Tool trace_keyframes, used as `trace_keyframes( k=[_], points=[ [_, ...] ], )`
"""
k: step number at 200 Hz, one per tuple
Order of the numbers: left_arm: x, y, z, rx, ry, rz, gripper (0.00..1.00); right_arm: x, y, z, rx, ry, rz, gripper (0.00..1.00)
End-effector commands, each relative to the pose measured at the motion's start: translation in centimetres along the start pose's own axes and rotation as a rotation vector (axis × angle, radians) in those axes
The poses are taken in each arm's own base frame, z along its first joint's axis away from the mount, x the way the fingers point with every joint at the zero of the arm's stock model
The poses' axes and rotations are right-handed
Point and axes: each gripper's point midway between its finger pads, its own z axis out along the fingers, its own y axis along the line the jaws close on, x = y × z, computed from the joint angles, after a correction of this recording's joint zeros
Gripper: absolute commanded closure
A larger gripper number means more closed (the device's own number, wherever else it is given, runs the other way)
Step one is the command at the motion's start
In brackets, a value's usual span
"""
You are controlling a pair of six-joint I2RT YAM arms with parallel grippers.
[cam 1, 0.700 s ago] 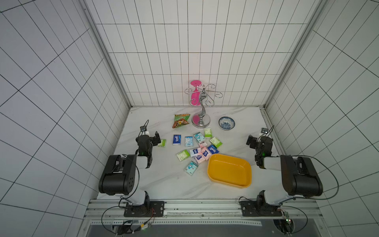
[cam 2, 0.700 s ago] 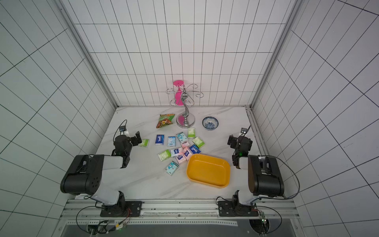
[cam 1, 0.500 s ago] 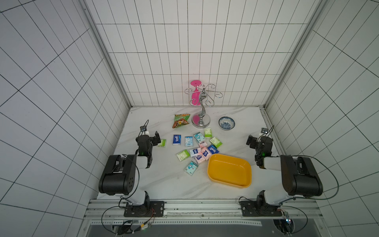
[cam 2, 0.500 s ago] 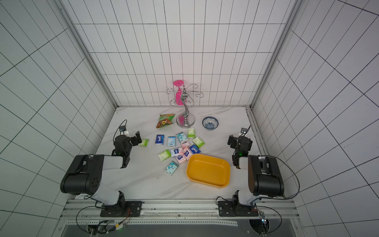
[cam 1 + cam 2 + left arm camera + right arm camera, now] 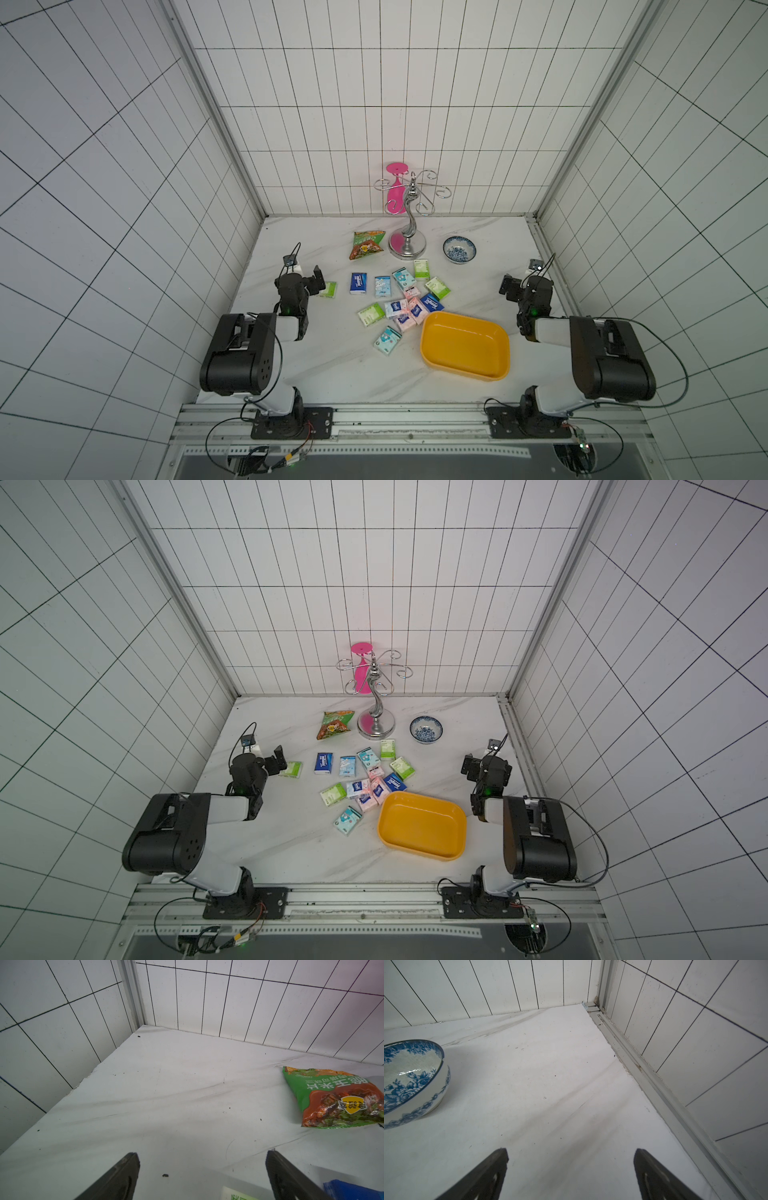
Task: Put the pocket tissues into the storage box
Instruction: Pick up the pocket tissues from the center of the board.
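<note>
While both arms lie low at the sides, we begin at the storage box (image 5: 465, 347), the yellow tub sitting on the white bench (image 5: 332, 365) close to its front edge. Every one of the pocket tissues (image 5: 405, 309) that we see lies outside it on the bench. Just left of the box a teal packet (image 5: 387, 340) lies alone, clear of the wall. At the box's far left corner pink, white and dark blue packets crowd together and overlap. The nearest ones reach the rim, though we cannot tell whether they touch it. Left of that heap lies a green-white packet (image 5: 370, 314). Farther beyond the box runs a loose row: a dark blue packet (image 5: 358, 283), a light blue packet (image 5: 382, 286), then teal and green-white ones. Well to the left of the box and beyond it, the left hand (image 5: 201, 1155) is released, its jaws spread wide and holding nothing. A lone green packet (image 5: 328, 289) lies on the bench just beside it, on the box side. Right of the box and beyond its far right corner, the right hand (image 5: 571, 1151) is likewise released, jaws wide over bare bench, empty. Farthest from the box, near the back wall, we find a snack bag (image 5: 365, 246), a chrome cup rack (image 5: 408, 243) with a pink goblet (image 5: 395, 191) hanging from it, and a blue-white bowl (image 5: 469, 249)
</note>
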Motion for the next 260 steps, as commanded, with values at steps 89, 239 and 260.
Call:
trace_keyframes(
  k=[89, 239, 260],
  points=[
    [-4.7, -5.5, -3.5, -0.011, 0.325, -0.192, 0.03, -5.3, 7.4, -2.8, -0.297, 0.464, 0.265, 0.12],
    [1.0, -13.6, -6.0, 0.332, 0.884, -0.248, 0.03, 2.2, 24.8, -6.9, -0.605, 0.81, -0.48, 0.11],
    [0.7, -13.3, -7.0, 0.336, 0.889, -0.228, 0.03, 2.8, 25.2, -6.5, -0.596, 0.827, -0.544, 0.12]
  ],
)
